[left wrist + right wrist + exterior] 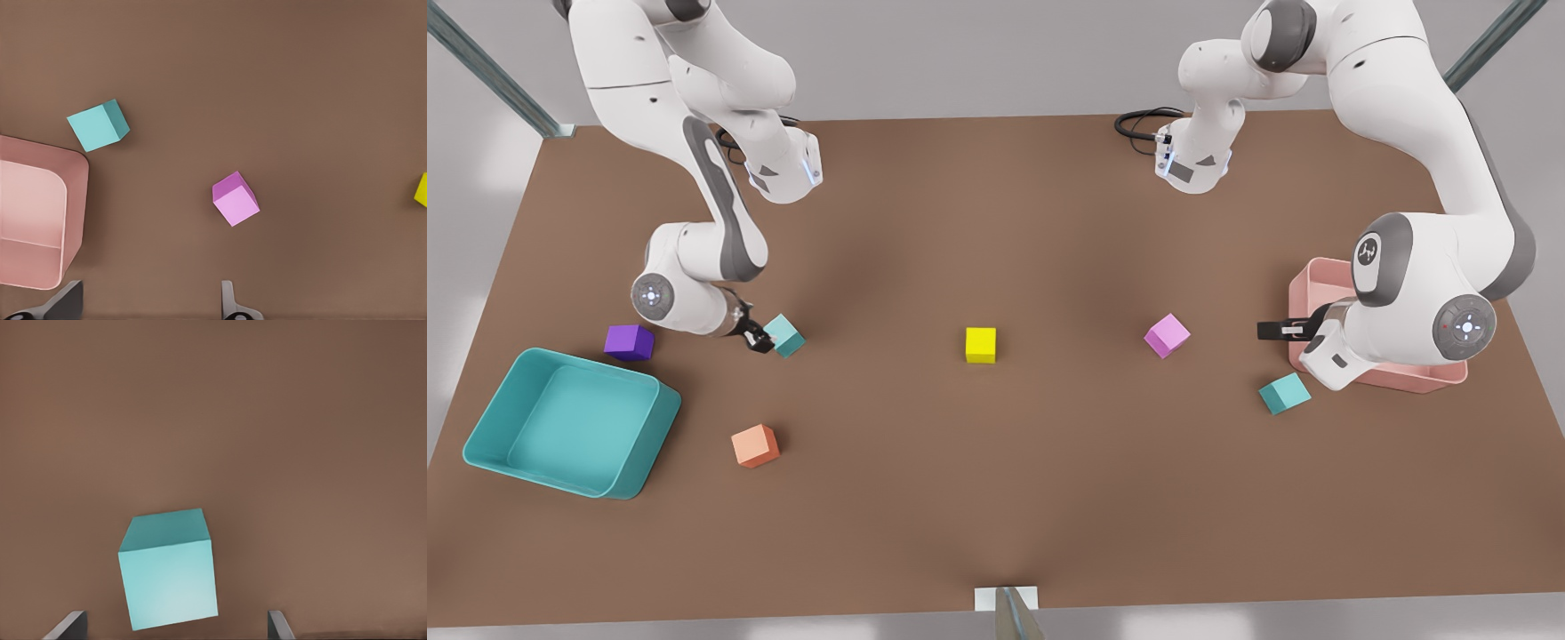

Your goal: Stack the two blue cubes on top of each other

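Teal cube (170, 577) between open right jaws, unclamped.

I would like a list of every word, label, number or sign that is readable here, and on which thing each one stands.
No readable text: none of the cubes, trays or table carries any words or numbers.
Round emblem on the grey joint cap of the arm at the front view's right: a logo mark, no legible letters.
Small dark marks on both arms' white links: too small to read.
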Motion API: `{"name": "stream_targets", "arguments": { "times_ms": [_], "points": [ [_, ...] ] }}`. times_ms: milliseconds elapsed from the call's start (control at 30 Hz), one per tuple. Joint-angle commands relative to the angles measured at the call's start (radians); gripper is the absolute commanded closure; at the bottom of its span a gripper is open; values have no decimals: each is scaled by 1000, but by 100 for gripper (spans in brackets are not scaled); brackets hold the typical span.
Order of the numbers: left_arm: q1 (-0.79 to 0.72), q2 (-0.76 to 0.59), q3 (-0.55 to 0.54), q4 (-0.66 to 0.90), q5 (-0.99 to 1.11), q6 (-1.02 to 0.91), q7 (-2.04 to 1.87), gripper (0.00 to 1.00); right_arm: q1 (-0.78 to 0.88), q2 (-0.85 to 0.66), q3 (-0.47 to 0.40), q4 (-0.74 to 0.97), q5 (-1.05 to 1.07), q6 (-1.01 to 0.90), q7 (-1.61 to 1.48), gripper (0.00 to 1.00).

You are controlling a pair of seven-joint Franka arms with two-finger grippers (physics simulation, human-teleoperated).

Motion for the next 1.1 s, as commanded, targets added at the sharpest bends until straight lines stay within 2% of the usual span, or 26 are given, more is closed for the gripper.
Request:
{"name": "stream_targets", "arguments": {
  "times_ms": [0,167,267,533,1067],
  "points": [
    [0,-1,0,0,0,-1,0,0,2,9,0,-1,17,21,251,0],
    [0,-1,0,0,0,-1,0,0,9,41,8,8,17,8,245,0],
    [0,-1,0,0,0,-1,0,0,9,44,8,10,17,-15,107,0],
    [-2,0,0,1,4,-1,-2,0,9,108,9,50,22,-15,-14,0],
    [0,0,0,1,2,1,-2,0,11,182,11,85,37,-42,-68,0]
  ]
}}
